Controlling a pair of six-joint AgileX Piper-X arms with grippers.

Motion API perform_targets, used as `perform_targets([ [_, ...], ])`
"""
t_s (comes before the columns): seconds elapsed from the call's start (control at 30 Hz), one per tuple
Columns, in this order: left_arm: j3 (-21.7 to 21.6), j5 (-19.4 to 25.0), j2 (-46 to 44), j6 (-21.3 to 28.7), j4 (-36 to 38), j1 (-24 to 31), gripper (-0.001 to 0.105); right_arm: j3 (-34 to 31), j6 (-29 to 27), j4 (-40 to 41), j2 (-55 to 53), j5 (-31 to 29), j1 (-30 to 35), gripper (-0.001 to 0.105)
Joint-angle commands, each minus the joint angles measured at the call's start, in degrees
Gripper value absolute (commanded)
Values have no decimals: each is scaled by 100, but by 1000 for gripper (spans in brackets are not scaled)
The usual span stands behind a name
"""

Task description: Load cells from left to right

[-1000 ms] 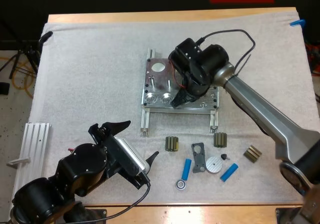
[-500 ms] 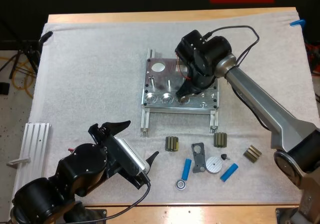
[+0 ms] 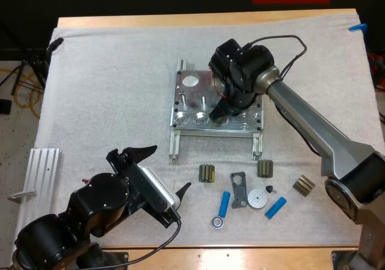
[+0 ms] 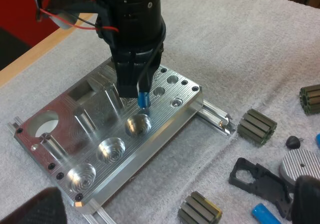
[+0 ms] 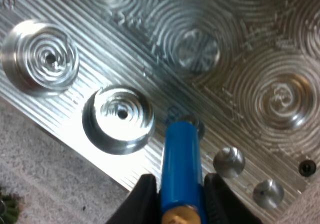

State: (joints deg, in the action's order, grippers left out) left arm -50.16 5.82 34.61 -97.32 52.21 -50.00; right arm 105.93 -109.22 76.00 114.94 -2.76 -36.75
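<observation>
Over fixture [image 4: 95, 134], blue cell [image 4: 143, 99] upright.

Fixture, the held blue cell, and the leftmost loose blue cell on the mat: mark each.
fixture [image 4: 165, 116]: left wrist view, ribbed top face near its front edge.
held blue cell [image 5: 181, 164]: right wrist view, middle of its body.
leftmost loose blue cell [image 3: 224, 204]: high view, middle of its length.
</observation>
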Motion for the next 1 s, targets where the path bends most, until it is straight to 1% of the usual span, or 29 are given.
perform_targets([
  [0.0,-18,121,-8,-80,-66,-27,88,63,-26,-38,-33,39,9,0],
  [0.3,-18,121,-8,-80,-66,-27,88,63,-26,-24,102,-7,9,0],
  [0.43,-18,121,-8,-80,-66,-27,88,63,-26,-24,117,-333,9,0],
  [0.5,-18,121,-8,-80,-66,-27,88,63,-26,-13,117,-387,9,0],
  [0.7,-18,121,-8,-80,-66,-27,88,63,-26,-12,117,-278,9,0],
  [0.83,-18,121,-8,-80,-66,-27,88,63,-26,212,117,-252,9,0],
  [0.97,-18,121,-8,-80,-66,-27,88,63,-26,233,117,-252,9,0],
])
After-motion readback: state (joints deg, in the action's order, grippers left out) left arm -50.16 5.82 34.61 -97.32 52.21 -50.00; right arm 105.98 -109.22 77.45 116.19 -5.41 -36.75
